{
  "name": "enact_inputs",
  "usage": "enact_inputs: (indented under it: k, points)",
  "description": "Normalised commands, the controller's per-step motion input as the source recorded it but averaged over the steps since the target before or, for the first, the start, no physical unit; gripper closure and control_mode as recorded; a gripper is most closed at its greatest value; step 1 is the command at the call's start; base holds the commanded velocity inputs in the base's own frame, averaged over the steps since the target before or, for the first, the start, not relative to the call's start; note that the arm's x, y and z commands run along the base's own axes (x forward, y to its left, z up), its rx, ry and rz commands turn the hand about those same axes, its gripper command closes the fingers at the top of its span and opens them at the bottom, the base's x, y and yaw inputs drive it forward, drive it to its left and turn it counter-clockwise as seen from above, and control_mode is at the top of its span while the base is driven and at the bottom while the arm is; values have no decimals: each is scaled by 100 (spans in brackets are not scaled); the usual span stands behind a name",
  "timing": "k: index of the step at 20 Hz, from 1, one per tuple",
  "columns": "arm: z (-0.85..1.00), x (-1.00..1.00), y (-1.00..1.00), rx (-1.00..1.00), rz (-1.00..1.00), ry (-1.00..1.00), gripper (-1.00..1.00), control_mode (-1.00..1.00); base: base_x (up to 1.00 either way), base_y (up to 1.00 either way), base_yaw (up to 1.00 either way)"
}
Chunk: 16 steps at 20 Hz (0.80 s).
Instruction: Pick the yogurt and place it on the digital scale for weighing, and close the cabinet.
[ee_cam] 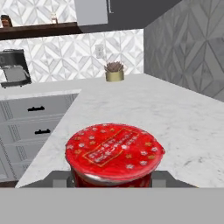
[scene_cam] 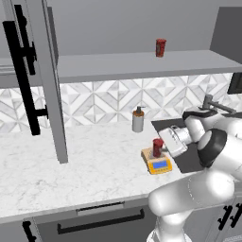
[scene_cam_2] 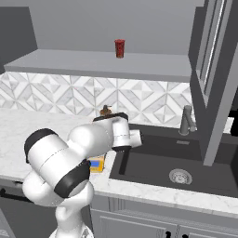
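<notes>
One bent white arm reaches level, gripper (scene_cam: 163,147) clamped on the yogurt (scene_cam: 157,147). Red tapered cup stands upright on the flat yellow digital scale (scene_cam: 158,164).

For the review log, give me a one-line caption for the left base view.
Gripper holds the yogurt on the digital scale; cabinet door open.

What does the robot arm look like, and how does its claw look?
The arm is made of thick, rounded glossy white segments joined by dark grey to black bands at the joints. The wrist ends in a flat white block that carries the claw. No cables or markings are visible.
</notes>
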Motion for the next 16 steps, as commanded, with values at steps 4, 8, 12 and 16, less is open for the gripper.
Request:
enact_inputs:
  k: [4,8,12,16]
  points:
    - [-12,27,0,0,3,0,100,-100,0,0,0]
    - [-33,22,-1,0,4,0,100,-100,0,0,0]
    - [-30,10,-5,0,7,-2,100,-100,0,0,0]
    - [-23,5,-13,1,6,-4,100,-100,0,0,0]
